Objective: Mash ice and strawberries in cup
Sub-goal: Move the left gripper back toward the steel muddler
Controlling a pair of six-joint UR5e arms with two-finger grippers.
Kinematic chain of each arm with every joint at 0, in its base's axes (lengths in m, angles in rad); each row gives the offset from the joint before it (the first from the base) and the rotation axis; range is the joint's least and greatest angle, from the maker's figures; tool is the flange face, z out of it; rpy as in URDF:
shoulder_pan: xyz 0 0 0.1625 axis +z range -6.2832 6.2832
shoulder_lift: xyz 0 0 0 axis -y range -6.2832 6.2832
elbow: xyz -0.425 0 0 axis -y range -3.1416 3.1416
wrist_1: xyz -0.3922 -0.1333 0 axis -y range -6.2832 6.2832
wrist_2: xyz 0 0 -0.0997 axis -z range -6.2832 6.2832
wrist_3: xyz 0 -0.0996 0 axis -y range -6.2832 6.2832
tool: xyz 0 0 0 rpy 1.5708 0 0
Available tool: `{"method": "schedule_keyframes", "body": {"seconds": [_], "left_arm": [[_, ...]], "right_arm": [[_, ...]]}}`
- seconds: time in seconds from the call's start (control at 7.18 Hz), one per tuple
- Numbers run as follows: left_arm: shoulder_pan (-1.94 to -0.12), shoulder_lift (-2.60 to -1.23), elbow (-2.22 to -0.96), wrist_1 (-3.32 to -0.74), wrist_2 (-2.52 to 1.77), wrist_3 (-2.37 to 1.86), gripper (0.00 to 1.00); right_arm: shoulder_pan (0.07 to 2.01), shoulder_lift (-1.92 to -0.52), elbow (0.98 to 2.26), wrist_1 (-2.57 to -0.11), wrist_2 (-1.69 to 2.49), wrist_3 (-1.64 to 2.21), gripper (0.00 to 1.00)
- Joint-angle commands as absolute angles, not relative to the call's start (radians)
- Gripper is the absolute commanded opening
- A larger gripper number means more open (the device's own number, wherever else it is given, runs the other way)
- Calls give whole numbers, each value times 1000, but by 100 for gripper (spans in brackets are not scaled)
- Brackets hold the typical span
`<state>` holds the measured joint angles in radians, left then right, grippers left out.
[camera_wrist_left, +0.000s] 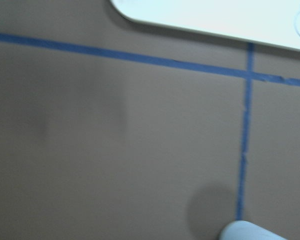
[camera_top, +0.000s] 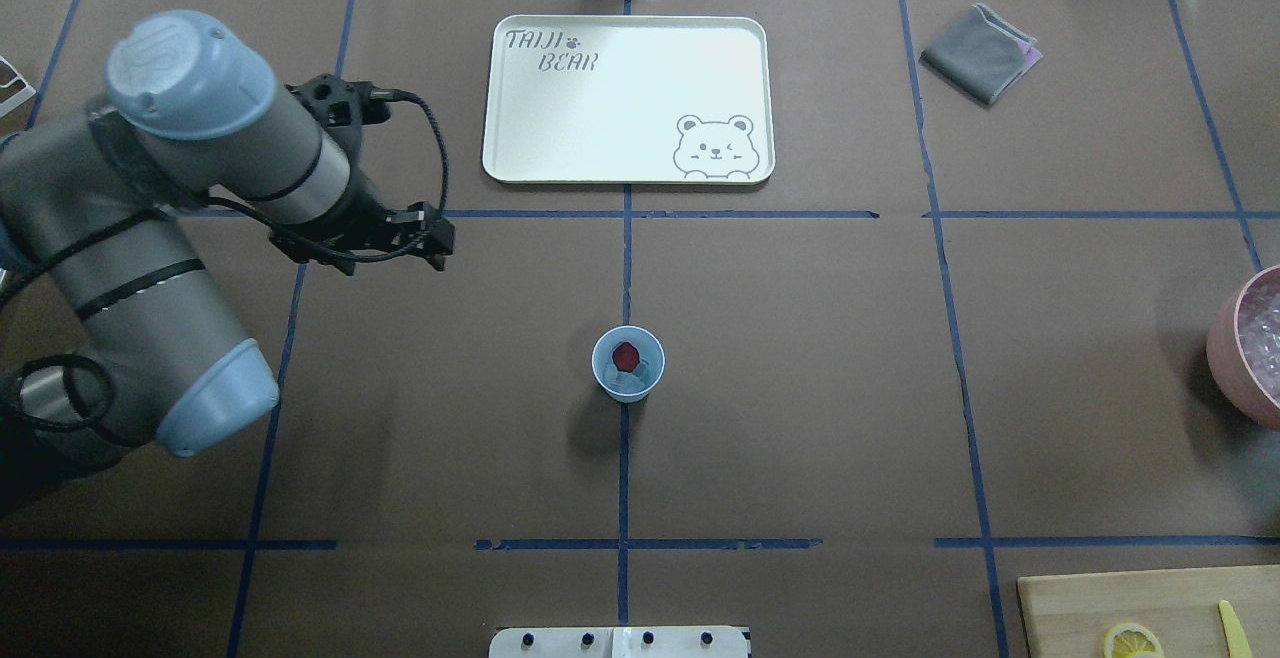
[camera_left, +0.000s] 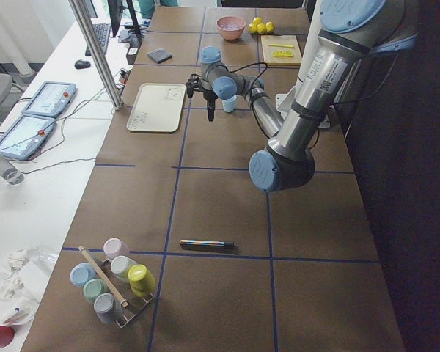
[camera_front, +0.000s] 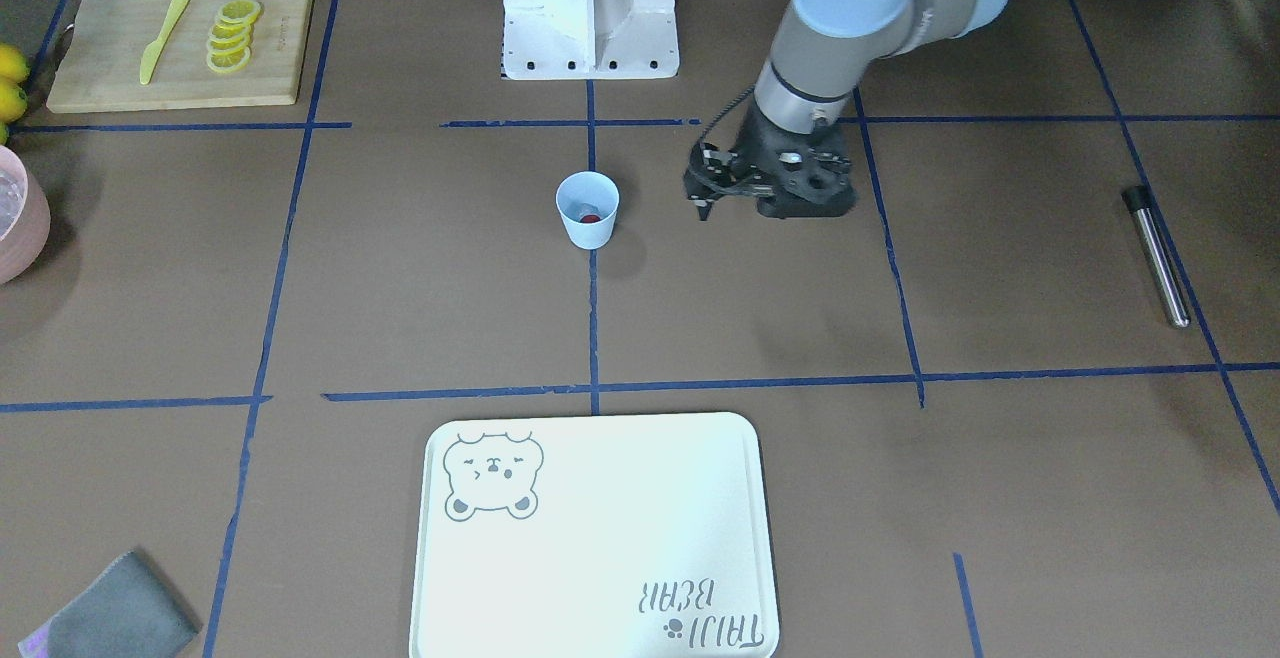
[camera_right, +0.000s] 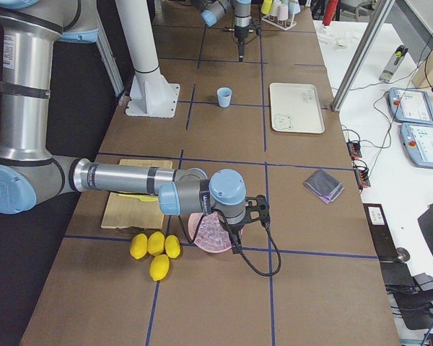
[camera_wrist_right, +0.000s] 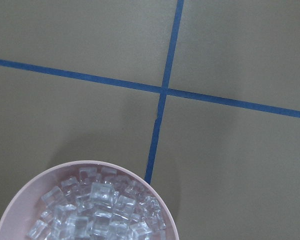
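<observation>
Front view: the cup [camera_front: 587,208] stands upright on the bare table, on the blue centre line, with the strawberry [camera_front: 590,218] visible low inside. The left gripper [camera_front: 706,200] hangs just beside it, apart from it, tips pointing down and spread wide apart with nothing between them. A metal rod [camera_front: 1156,255], probably the mashing tool, lies well off to that arm's side.

Overhead view: the strawberry sits on pale ice [camera_top: 640,370] at the cup's bottom. The tray [camera_top: 628,170] lies beyond the cup, and the pink bowl [camera_top: 1228,348] is at the far right edge.

Left side view: the cup is partly hidden behind the left arm; nothing further can be judged.

Right side view: the right gripper [camera_right: 236,245] hovers over the pink bowl; whether it is open or closed cannot be told.

Left wrist view: only the cup's rim shows at the bottom edge.

Right wrist view: the bowl is full of ice cubes; no fingers show.

Assessment: the cup looks light, thin and tapered, so it would likely tip or skid under a downward press. It is best held around the mid-wall, gently, as plastic may flex. Ice is hard and slippery; the strawberry is soft.
</observation>
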<state>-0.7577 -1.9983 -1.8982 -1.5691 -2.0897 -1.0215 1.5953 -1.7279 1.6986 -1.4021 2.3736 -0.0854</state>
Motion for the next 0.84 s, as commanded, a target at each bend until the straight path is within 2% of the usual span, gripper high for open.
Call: {"method": "schedule_keyframes", "body": {"seconds": [0.0,0.28,0.56,0.7], "left_arm": [[-852,-1800,-1985,-1543,-2134,-780,100],[-1016,-1639,-1980,-1554,-2224,-500,100],[-1165,-1618,-1895,-1555,-2301,-488,100],[-1178,-1608,-1849,-1560,-2298,-488,100]], "right_arm": [[1595,-1730,1698,-1402,2413,-80,99],[1595,-1729,1700,-1402,2413,-80,99],[1595,-1727,1703,-1402,2413,-80,99],[1595,-1727,1703,-1402,2413,-80,99]]}}
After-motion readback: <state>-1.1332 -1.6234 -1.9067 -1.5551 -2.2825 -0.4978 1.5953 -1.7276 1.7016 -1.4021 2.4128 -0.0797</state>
